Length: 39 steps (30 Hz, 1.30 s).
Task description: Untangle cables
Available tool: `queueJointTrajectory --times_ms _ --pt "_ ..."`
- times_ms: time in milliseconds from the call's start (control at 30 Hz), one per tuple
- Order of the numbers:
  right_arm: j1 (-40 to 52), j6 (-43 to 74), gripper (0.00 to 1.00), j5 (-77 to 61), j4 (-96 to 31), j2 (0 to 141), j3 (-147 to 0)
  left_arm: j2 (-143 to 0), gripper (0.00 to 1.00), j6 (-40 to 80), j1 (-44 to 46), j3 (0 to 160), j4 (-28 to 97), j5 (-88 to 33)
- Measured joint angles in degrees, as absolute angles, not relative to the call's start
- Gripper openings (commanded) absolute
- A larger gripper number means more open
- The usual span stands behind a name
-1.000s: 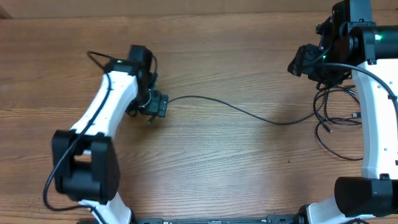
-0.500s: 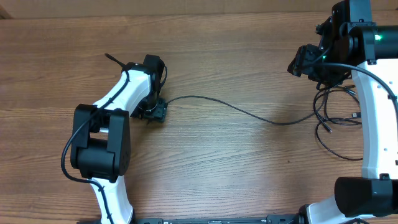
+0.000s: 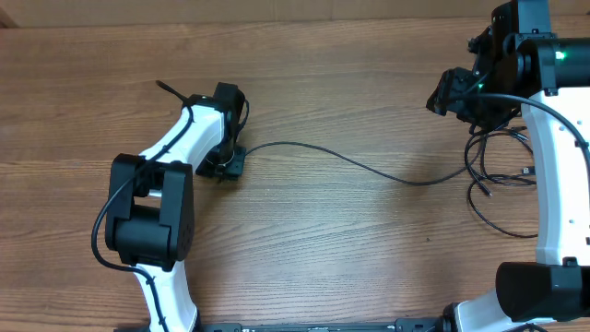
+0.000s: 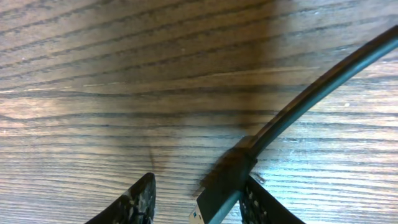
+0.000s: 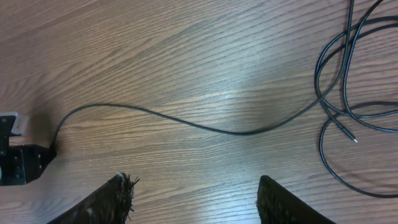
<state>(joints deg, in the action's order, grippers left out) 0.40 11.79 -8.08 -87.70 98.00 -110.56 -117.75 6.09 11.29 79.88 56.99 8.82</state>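
Left wrist view: the left hand (image 4: 198,190) is partly spread around a cable plug (image 4: 227,180), not pinching yet. That cable (image 3: 369,167) lies straightened towards the spread, empty right hand (image 5: 193,186); beside it, tangled cables (image 5: 324,104) wait.

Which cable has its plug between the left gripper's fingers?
The long cable stretched across the table; the other cables lie looped under the right arm.
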Motion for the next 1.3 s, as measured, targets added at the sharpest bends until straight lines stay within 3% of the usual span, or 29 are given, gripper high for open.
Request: queueJointTrajectory --times_ms 67,167,300,567,767,1067,1133,1167,1200,1233,1300 --pt "0.4 11.8 0.63 -8.1 -87.7 98.0 -110.6 -117.6 0.31 6.4 11.3 79.7 56.9 8.8" --pt "0.4 11.8 0.63 -8.1 -87.7 98.0 -110.6 -117.6 0.11 7.2 11.4 79.4 56.9 8.7" --pt "0.4 11.8 0.63 -8.1 -87.9 98.0 -110.6 -117.6 0.05 7.3 11.7 79.1 56.9 8.7" --pt "0.4 11.8 0.63 -7.9 -88.0 98.0 -110.6 -118.1 0.04 7.5 13.2 81.2 62.7 8.4" --pt "0.4 11.8 0.62 -4.3 -88.9 98.0 -110.6 -118.5 0.04 7.5 18.8 94.7 67.8 4.9" --pt "-5.0 20.1 0.70 10.1 -90.2 98.0 -110.6 -118.5 0.06 5.6 29.7 110.8 59.6 -21.7" --pt "-8.4 21.5 0.70 10.7 -90.0 98.0 -110.6 -118.5 0.13 3.7 32.1 112.1 57.1 -29.8" --pt "-10.4 21.9 0.70 10.6 -90.0 98.0 -110.6 -118.5 0.26 2.5 33.1 112.6 56.7 -33.2" --pt "-12.4 22.2 0.70 10.1 -90.0 98.0 -110.6 -118.5 0.45 1.0 34.2 112.9 56.7 -36.3" --pt "-13.6 22.3 0.70 9.7 -90.0 98.0 -110.6 -118.5 0.55 0.1 34.9 113.1 56.8 -38.2" --pt "-16.2 22.2 0.70 8.8 -90.1 98.0 -110.6 -118.5 0.62 -1.5 36.1 113.2 57.5 -40.3"
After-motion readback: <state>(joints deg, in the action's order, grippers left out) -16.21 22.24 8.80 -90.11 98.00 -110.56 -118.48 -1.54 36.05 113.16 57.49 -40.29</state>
